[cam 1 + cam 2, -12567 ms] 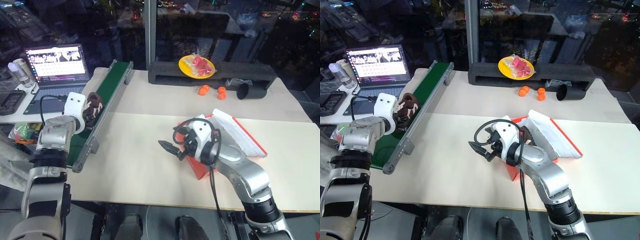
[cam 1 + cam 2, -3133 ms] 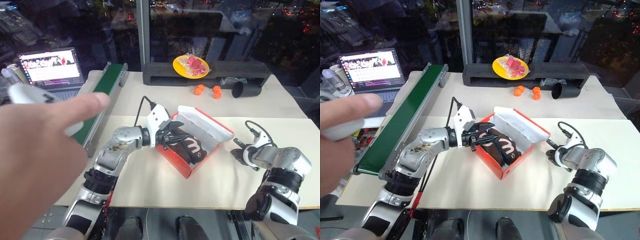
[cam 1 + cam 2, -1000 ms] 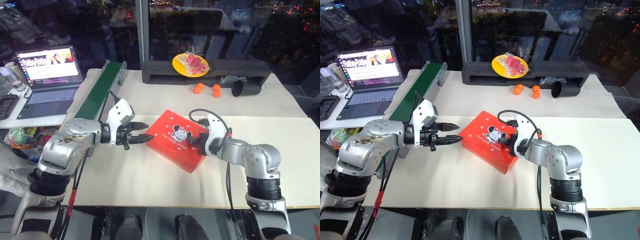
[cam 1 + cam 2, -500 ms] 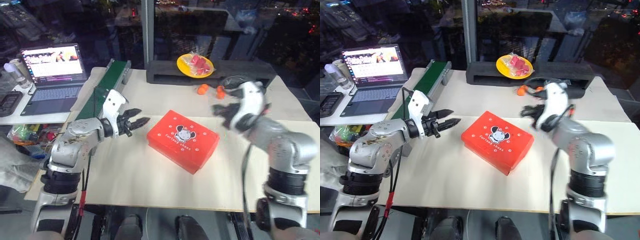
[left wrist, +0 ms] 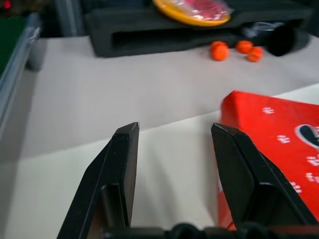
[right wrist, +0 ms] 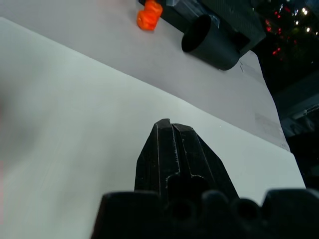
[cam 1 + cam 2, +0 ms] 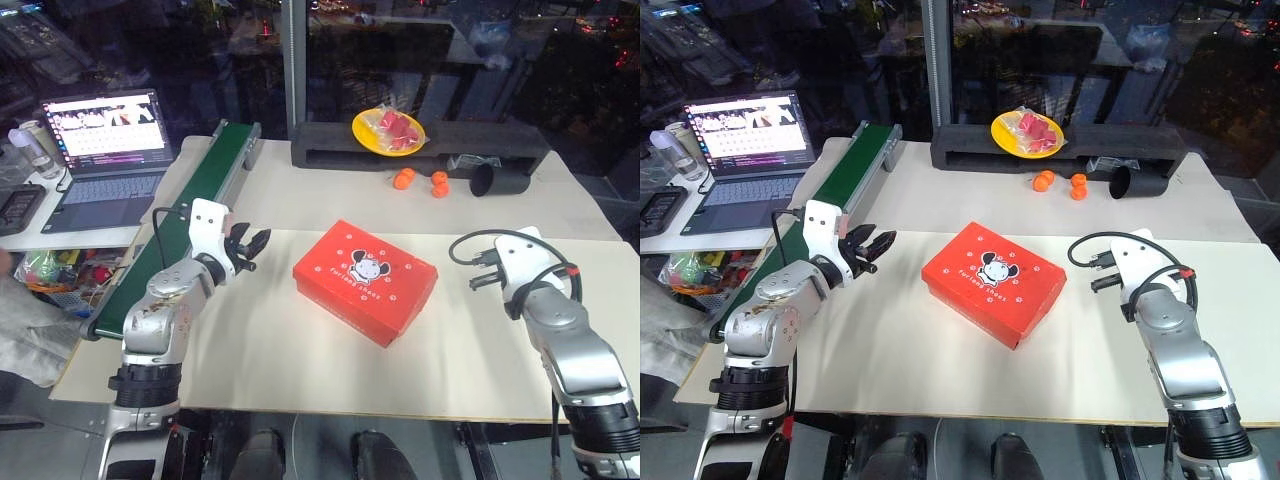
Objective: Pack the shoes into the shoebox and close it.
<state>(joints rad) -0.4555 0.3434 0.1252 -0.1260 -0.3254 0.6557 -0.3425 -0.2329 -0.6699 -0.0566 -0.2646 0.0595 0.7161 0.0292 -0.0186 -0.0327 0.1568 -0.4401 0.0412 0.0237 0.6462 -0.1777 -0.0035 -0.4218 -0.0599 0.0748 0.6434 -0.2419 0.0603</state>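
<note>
The red-orange shoebox (image 7: 365, 280) lies closed in the middle of the table, its lid with the white cartoon animal facing up. The shoes are hidden. My left gripper (image 7: 250, 245) hovers a short way left of the box, apart from it, open with nothing between its fingers (image 5: 122, 169); the box's corner (image 5: 269, 134) shows just past one of them in the left wrist view. My right gripper (image 7: 478, 283) is off to the right of the box, clear of it, and its jaws are shut on nothing (image 6: 169, 124).
A green conveyor (image 7: 190, 200) and a laptop (image 7: 105, 140) stand at the left. At the back are a black foam block (image 7: 420, 150), a yellow plate (image 7: 388, 130), orange balls (image 7: 420, 180) and a black cup (image 7: 497, 180) on its side.
My right gripper has left the box lid, swung up and come down to the right of the box. My left gripper has drawn back to the left, away from the box.
</note>
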